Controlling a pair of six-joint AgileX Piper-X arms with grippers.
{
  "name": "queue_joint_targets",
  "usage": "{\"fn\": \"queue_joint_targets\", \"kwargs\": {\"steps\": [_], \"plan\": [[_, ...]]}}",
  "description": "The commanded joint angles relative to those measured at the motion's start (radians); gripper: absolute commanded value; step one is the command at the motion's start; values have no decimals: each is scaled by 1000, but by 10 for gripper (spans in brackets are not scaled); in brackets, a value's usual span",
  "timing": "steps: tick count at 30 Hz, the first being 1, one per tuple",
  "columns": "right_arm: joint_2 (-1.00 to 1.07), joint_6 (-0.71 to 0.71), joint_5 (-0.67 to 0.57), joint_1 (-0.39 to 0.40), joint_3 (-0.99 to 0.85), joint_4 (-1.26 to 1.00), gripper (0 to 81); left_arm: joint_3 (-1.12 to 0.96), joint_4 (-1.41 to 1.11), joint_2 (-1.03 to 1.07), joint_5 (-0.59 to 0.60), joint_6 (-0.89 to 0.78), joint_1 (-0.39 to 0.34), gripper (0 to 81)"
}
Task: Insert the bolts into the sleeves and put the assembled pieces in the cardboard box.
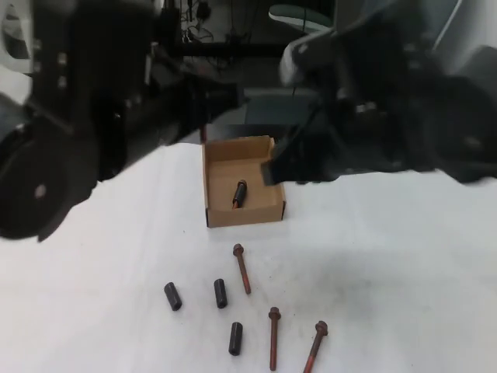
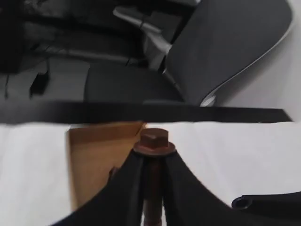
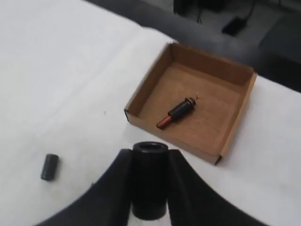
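Left gripper (image 2: 153,162) clamps one bolt (image 2: 154,139), right gripper (image 3: 149,157) one sleeve (image 3: 149,188); three each lie loose.

The high camera sits back of the bench (image 1: 388,256), looking forward and down across it from a distance. The left wrist camera looks low and almost level past its held bolt (image 2: 154,140) toward an office chair (image 2: 235,47). The right wrist camera looks steeply down over its held sleeve (image 3: 149,183). All three views share one thing — the cardboard box (image 1: 245,214).

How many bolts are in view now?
5. Three loose bolts on the bench; held bolt in the left gripper; assembled bolt in the cardboard box. Arms may hide more.
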Motion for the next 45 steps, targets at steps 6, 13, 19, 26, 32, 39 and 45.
{"fn": "queue_joint_targets", "kwargs": {"steps": [6, 13, 19, 26, 32, 39, 45], "plan": [[-206, -10, -163, 22, 283, -355, 6, 143, -259, -161, 125, 113, -11, 18], [-233, -12, -216, 106, 429, -615, 6, 228, -305, -233, 264, 245, -59, 18], [-233, -26, -213, 155, 483, -716, 6, 374, -560, -235, 278, 186, -60, 18], [-222, -30, -213, 163, 486, -747, 6, 501, -780, -237, 278, 128, -60, 18], [-199, -21, -210, 176, 486, -882, 6, 499, -834, -237, 271, 114, -60, 18], [-168, -48, -177, 215, 486, -937, 6, 499, -835, -237, 281, 75, -60, 18], [-143, -51, -169, 221, 486, -1009, 6, 499, -891, -237, 289, 22, -60, 18]]}}
